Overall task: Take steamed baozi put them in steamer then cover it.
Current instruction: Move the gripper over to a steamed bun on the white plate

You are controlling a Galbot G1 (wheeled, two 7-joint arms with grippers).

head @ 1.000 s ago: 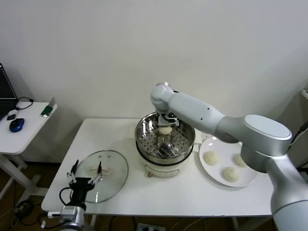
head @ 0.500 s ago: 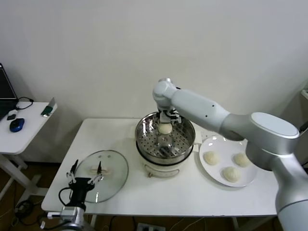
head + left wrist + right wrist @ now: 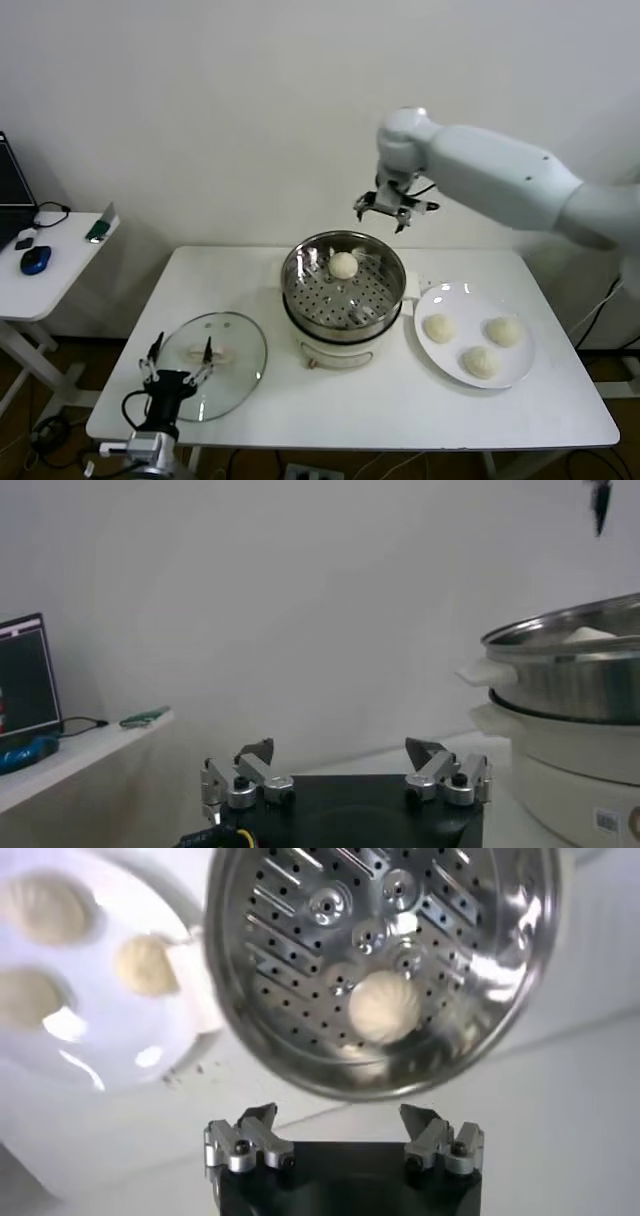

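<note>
Jaws of the right gripper [image 3: 395, 209] stand wide apart with nothing between them, hanging in the air above the far rim of the steamer [image 3: 343, 291]. Its white arm reaches in from the right side, bent at the wrist so the fingers point down toward the basket. The left gripper [image 3: 178, 377] is held level well above the near left corner of the desk [image 3: 390, 400], its fingers likewise spread and empty, over the near edge of the cover [image 3: 212, 364].

One steamed baozi [image 3: 343, 265] lies inside the steamer, toward the far side of its perforated floor. Three more baozi [image 3: 437, 327] sit on a flat white plate [image 3: 438, 297] at the right side of the desk, just beside the steamer. The cover lies flat on the desk left of the steamer, well apart from it.

The steamer is a round, shiny metal basket on a squat white pot base; the cover is clear glass with a metal rim and a white bar handle. The buns are smooth, round and cream-white. A side table [image 3: 60, 270] at far left carries a blue mouse [image 3: 35, 259].
</note>
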